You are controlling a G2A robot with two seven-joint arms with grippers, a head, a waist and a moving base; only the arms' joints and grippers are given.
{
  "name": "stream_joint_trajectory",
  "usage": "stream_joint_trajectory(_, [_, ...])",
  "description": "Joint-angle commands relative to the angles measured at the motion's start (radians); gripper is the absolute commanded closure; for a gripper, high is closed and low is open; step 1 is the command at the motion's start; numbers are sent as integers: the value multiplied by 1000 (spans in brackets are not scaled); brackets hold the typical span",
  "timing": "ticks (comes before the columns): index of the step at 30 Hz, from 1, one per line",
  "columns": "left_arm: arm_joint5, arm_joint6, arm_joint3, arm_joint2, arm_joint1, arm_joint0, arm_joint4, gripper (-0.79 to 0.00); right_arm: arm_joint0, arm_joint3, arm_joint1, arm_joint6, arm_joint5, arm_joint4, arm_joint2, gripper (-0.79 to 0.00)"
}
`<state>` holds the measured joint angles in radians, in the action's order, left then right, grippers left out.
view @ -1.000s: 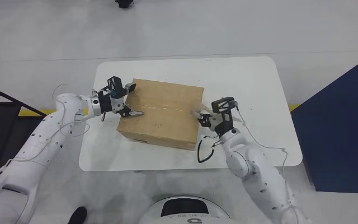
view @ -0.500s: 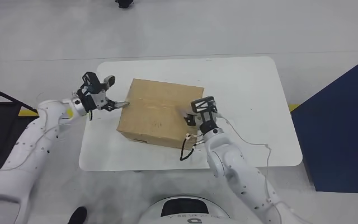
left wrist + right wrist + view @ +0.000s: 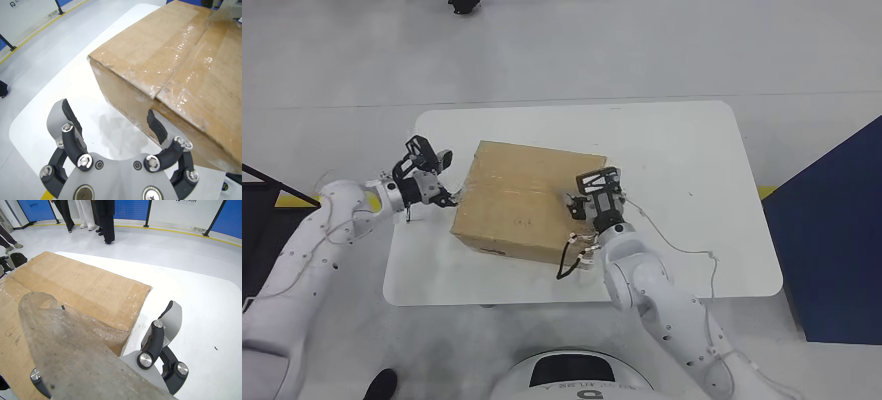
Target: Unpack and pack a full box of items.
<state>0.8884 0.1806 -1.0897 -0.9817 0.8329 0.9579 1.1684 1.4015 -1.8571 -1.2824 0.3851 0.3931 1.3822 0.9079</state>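
Our left gripper point(image 3: 107, 108) has drawn back since a second ago. Then it reached in over the top of the box point(image 3: 527, 190); now it hangs off the box's left end, just beside the wall below the seam. Its jaws stand wide apart with nothing between them. One ribbed black pad point(image 3: 156, 126) sits close to the cardboard wall, but we cannot tell whether it touches.

Our right gripper point(image 3: 117, 305) has meanwhile come inward, from the box's right edge to above the right part of the lid. Its jaws are also spread wide. A peeled tape strip point(image 3: 75, 342), cloudy and speckled with grit, curls over one side of it and hides that finger; we cannot tell whether it clings there.

The box lies between the two grippers, slightly askew on the table point(image 3: 682, 160). It is plain brown cardboard, rectangular, with its flaps shut. Glossy, wrinkled clear tape point(image 3: 189, 62) runs along the centre seam, and the corners are scuffed. Pen marks show on the lid. The table is white and smooth, with rounded corners.
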Motion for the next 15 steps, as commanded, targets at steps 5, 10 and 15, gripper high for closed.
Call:
stream_joint_trajectory(5, [22, -5, 8, 35, 22, -36, 12, -785, 2, 1, -8, 6, 15, 28, 1, -785])
stream_joint_trajectory(10, [34, 1, -3, 49, 32, -49, 39, -785, 0, 7, -16, 17, 32, 54, -2, -785])
stream_joint_trajectory(15, [54, -7, -34, 64, 40, -55, 64, -785, -10, 25, -25, 43, 57, 73, -1, -785])
